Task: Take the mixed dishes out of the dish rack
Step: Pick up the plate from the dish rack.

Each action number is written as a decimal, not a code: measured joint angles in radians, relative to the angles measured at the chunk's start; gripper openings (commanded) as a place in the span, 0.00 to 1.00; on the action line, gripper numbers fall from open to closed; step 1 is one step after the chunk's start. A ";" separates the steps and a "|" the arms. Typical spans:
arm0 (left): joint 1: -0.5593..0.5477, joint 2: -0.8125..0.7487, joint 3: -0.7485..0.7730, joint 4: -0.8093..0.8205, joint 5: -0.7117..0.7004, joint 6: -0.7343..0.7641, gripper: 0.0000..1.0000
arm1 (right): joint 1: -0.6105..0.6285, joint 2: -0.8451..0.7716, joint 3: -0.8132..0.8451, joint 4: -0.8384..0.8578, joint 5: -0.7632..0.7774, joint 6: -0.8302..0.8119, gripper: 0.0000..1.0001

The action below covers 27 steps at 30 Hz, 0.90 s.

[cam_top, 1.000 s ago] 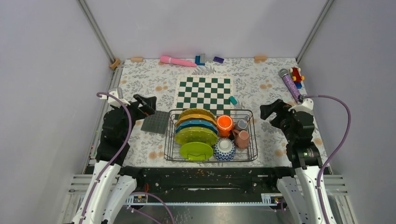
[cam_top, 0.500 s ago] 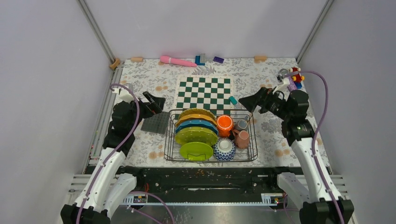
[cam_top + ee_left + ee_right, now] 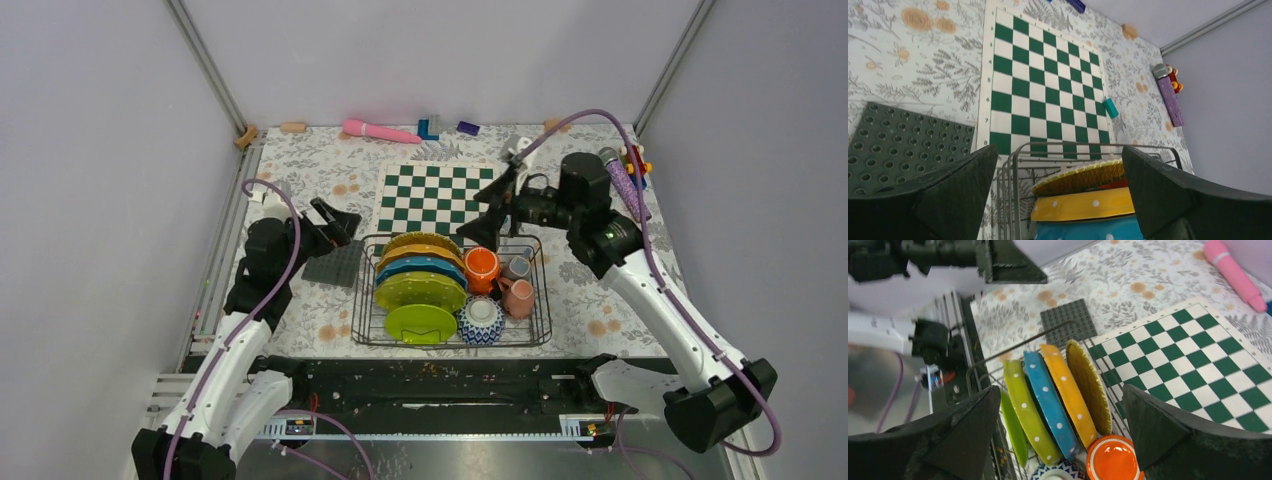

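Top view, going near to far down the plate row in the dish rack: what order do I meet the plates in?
small lime green plate → larger lime green plate → teal plate → yellow-orange plate → mustard ribbed plate

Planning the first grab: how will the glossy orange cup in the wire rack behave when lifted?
The glossy orange cup looks rigid, so it probably won't flex. Its shiny surface may slip in a pinch. Being round, it could roll if laid sideways.
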 measured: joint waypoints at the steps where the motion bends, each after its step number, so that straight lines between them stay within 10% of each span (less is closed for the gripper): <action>1: 0.000 0.000 -0.008 0.000 0.004 -0.005 0.99 | 0.037 0.017 0.023 -0.035 0.013 -0.064 0.98; 9: 0.000 -0.006 -0.096 -0.023 0.059 -0.039 0.99 | 0.198 0.194 0.114 -0.201 0.101 -0.373 0.96; 27: -0.002 0.003 -0.244 -0.053 0.079 -0.035 0.84 | 0.244 0.424 0.226 -0.269 0.231 -0.510 0.93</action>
